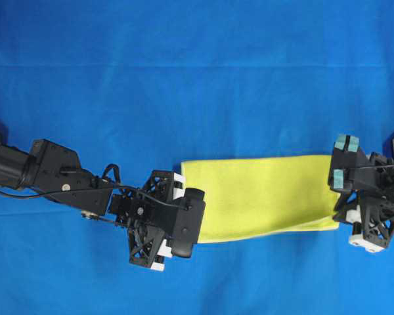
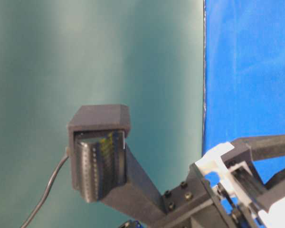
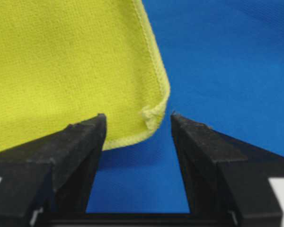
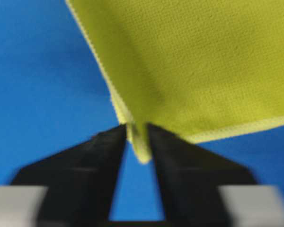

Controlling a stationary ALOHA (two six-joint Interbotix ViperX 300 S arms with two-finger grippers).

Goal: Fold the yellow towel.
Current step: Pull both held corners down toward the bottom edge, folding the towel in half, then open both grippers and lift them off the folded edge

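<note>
The yellow towel [image 1: 262,193] lies on the blue cloth as a long rectangle, doubled over, with a paler hem along its front edge. My left gripper [image 1: 189,215] is at its left end. In the left wrist view the left gripper [image 3: 138,120] stands open, and a rounded corner of the towel [image 3: 61,61] lies flat just between its fingertips, touching neither. My right gripper [image 1: 338,220] is at the towel's right front corner. In the right wrist view the right gripper [image 4: 137,130] has its jaws close together, with a fold of the towel [image 4: 203,61] pinched between them.
The blue cloth [image 1: 184,79] covers the whole table. The table-level view is mostly filled by a teal wall, with a black arm part [image 2: 102,161] in front of it and blue cloth [image 2: 247,71] on the right.
</note>
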